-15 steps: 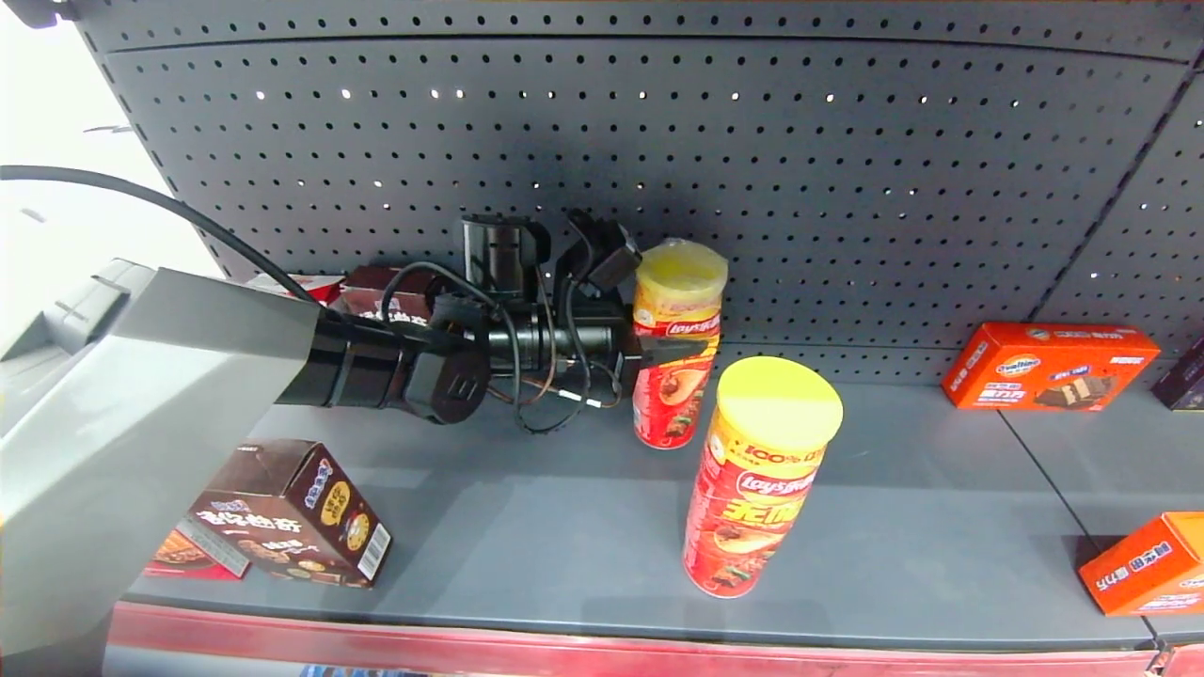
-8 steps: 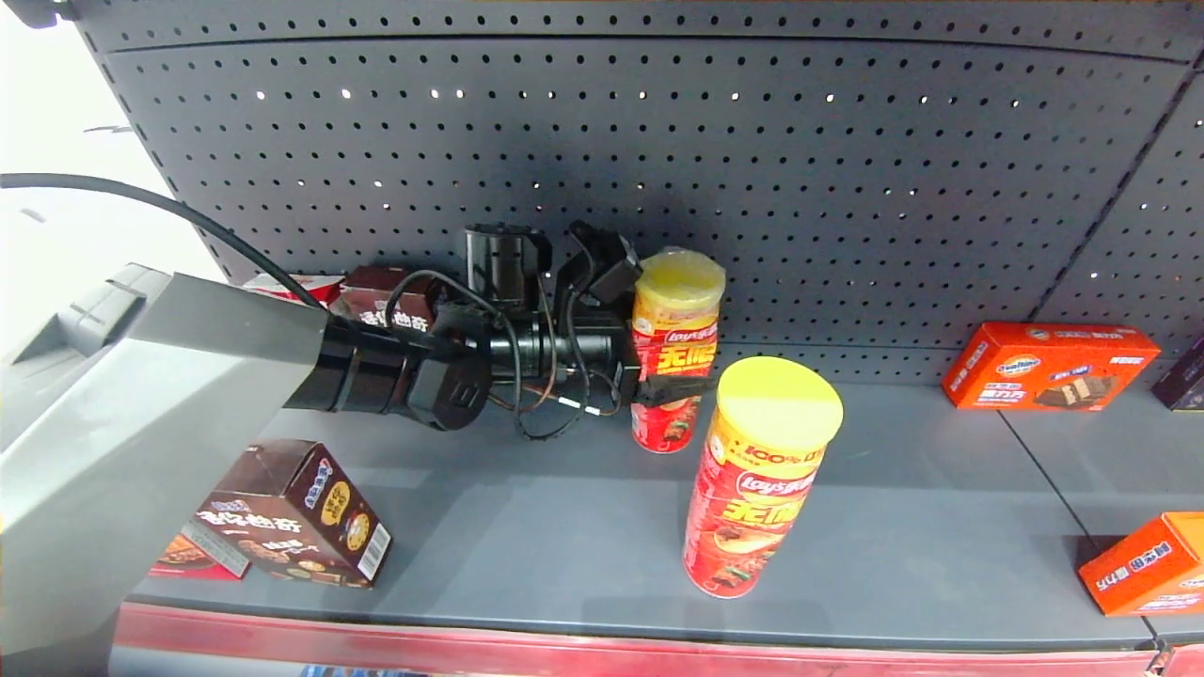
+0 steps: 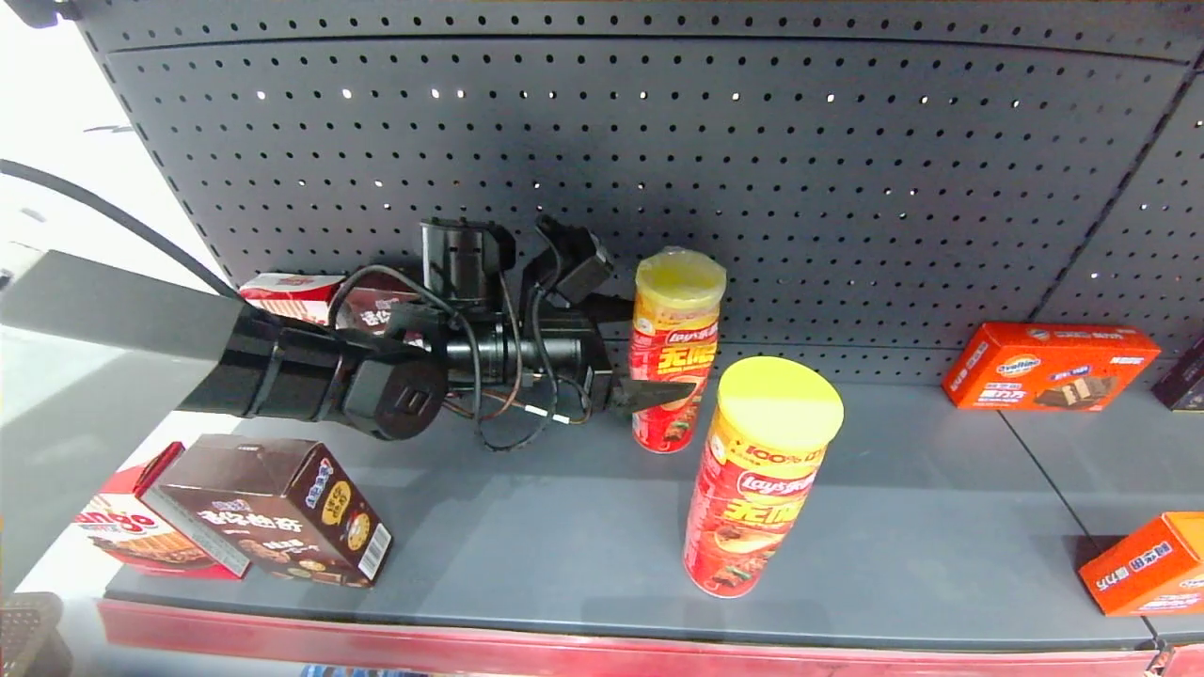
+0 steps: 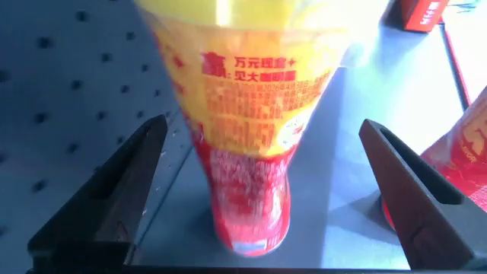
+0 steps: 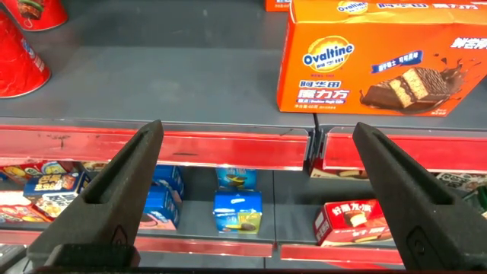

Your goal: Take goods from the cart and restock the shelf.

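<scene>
Left gripper [image 3: 658,350] wide open, nothing gripped. Jaws stand either side of rear chip can [image 3: 677,324]; left wrist view shows gap between can and each finger. Rear chip can upright on shelf [image 3: 564,536], close to pegboard back panel [image 3: 752,169]. Second chip can [image 3: 757,475] upright nearer shelf front, to robot's right, apart from first. Right gripper [image 5: 259,128] spread wide, empty, at shelf's front edge near orange box [image 5: 388,57].

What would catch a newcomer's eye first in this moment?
Two red chip cans with yellow lids stand upright on the shelf: the rear can by the pegboard, the front can nearer the edge. The left gripper is open, with a finger on either side of the rear can, not touching it.
</scene>
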